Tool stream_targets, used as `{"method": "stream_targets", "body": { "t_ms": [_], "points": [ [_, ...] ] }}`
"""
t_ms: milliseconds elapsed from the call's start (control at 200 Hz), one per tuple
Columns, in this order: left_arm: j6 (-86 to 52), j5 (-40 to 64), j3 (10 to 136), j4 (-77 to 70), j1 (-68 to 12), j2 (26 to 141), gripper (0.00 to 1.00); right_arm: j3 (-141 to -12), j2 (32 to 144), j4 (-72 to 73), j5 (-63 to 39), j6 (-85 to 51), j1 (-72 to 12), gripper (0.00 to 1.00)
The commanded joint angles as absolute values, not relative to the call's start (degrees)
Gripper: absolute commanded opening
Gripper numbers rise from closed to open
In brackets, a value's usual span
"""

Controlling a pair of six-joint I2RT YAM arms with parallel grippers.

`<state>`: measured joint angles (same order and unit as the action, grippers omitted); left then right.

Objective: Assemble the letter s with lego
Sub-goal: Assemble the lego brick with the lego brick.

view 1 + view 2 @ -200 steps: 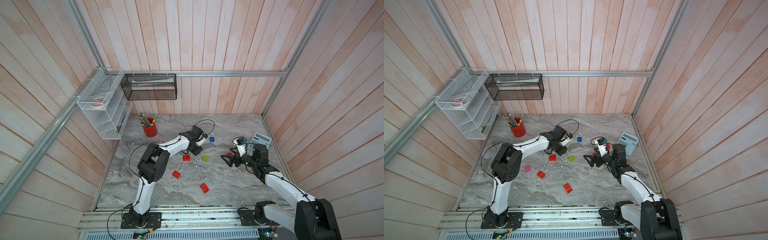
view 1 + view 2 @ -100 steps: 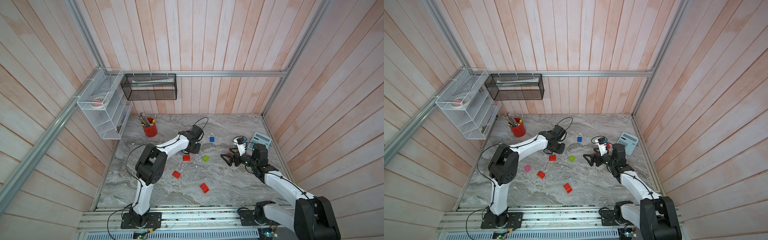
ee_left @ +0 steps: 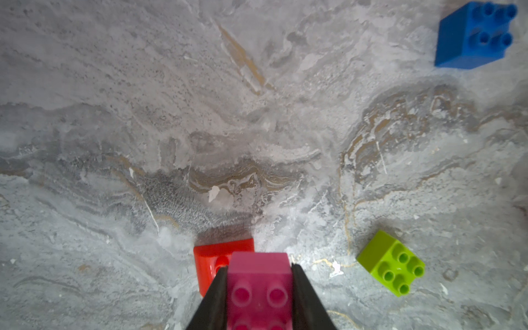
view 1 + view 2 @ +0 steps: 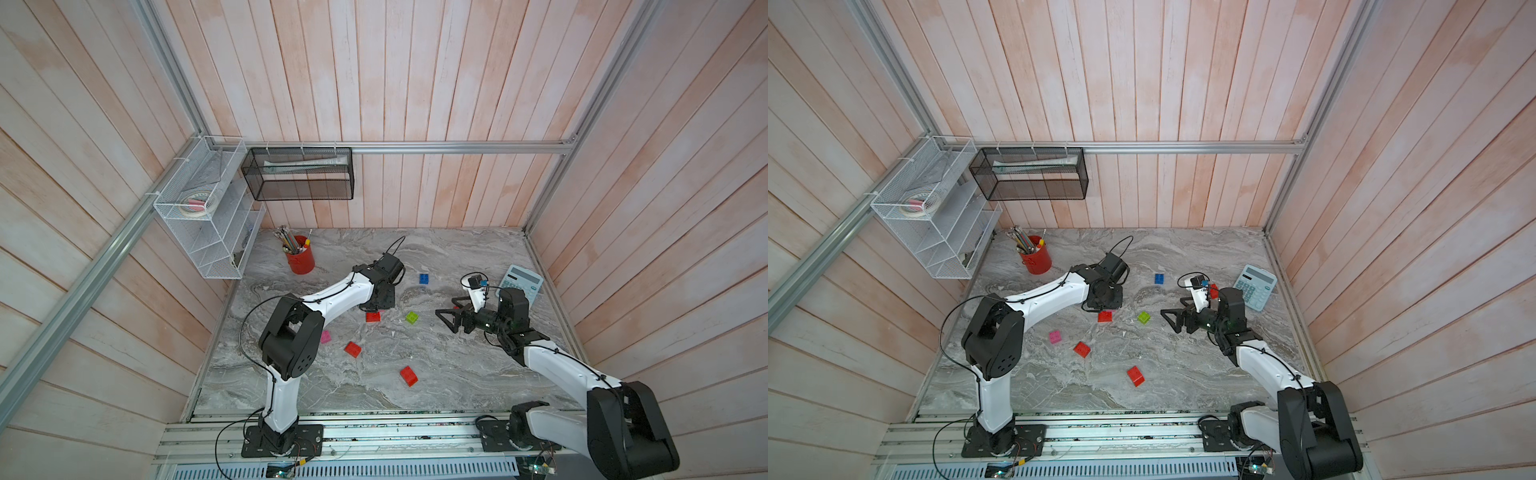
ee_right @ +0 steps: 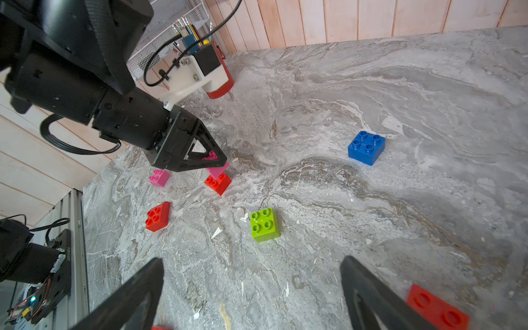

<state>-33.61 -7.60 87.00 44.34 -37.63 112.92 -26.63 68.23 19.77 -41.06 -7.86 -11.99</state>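
The left gripper (image 3: 260, 268) is clamped on a pink brick (image 3: 258, 291), studs showing, just above a red brick (image 3: 211, 254) near the middle of the marble tabletop (image 3: 257, 114); whether they touch is unclear. A lime green brick (image 3: 390, 263) and a blue brick (image 3: 474, 34) lie apart nearby. The right gripper (image 5: 251, 261) hangs empty, fingers spread wide, one partly covering another red piece (image 5: 437, 308). In both top views the held brick is hidden

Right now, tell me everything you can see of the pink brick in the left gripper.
The pink brick is smooth plastic, a square block with round studs on top. The left gripper is shut on it, black fingers pressing two opposite sides. It hangs tilted just above a red brick on the table; whether they touch is unclear.
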Motion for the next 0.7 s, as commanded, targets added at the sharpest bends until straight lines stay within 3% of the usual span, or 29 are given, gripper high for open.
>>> {"method": "stream_targets", "body": {
  "t_ms": [0, 695],
  "points": [
    [-37.46, -8.91, 86.57, 44.25, -38.03, 112.73, 0.27, -25.50, 68.70, 21.12, -41.91, -8.64, -12.35, 0.98],
    [-41.53, -9.06, 83.68, 43.99, -38.93, 115.05, 0.26, -23.59, 69.76, 23.22, -42.64, -9.14, -12.30, 0.98]
  ]
}}
